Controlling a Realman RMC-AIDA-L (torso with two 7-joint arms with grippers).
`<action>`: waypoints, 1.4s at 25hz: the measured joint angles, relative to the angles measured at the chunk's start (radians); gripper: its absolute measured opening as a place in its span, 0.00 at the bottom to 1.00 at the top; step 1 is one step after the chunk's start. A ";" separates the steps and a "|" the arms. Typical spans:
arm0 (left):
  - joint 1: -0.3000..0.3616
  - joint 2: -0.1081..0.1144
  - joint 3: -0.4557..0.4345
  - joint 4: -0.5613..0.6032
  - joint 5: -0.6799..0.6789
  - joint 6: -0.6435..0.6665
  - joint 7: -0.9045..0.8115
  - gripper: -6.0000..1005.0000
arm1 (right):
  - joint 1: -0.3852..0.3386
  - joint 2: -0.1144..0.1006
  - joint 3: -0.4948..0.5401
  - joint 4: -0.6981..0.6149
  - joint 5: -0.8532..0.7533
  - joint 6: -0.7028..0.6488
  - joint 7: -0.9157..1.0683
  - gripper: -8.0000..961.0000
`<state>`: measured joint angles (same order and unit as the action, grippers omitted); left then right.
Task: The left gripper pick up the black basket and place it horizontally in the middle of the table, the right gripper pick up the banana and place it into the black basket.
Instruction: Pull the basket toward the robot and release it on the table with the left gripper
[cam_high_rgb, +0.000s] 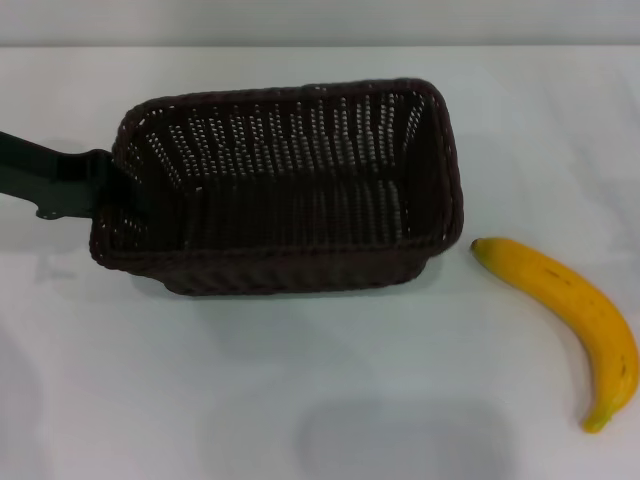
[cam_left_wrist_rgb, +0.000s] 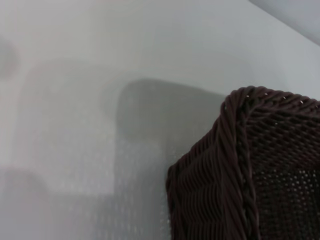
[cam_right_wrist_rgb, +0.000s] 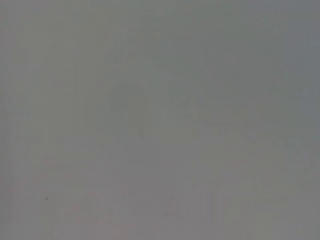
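The black basket (cam_high_rgb: 300, 268) is in the middle of the head view, lengthwise left to right, tilted with its opening towards me. Its shadow lies apart from it on the white table (cam_high_rgb: 120, 380), so it hangs above the surface. My left gripper (cam_high_rgb: 112, 185) comes in from the left and is shut on the basket's left short wall. The left wrist view shows a corner of the basket (cam_left_wrist_rgb: 240, 175) above the table (cam_left_wrist_rgb: 75, 100). The yellow banana (cam_high_rgb: 572, 302) lies on the table to the right of the basket, apart from it. My right gripper is out of view.
The table's far edge (cam_high_rgb: 320, 45) runs behind the basket. The right wrist view shows only a plain grey surface.
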<state>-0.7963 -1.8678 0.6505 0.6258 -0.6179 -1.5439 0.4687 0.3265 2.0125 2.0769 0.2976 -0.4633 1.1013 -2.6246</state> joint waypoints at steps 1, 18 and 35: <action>-0.001 0.000 0.003 0.000 0.000 0.002 0.000 0.19 | 0.000 0.000 0.000 0.000 0.000 0.000 0.000 0.88; -0.007 -0.003 0.072 0.018 0.003 0.048 0.009 0.33 | 0.000 0.000 0.000 0.000 0.000 0.005 0.000 0.88; 0.187 0.000 0.058 0.217 -0.274 -0.021 0.123 0.82 | 0.001 0.000 0.001 0.007 0.010 0.001 0.000 0.88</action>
<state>-0.6094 -1.8676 0.7088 0.8432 -0.8917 -1.5653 0.5913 0.3275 2.0126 2.0779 0.3049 -0.4531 1.1020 -2.6246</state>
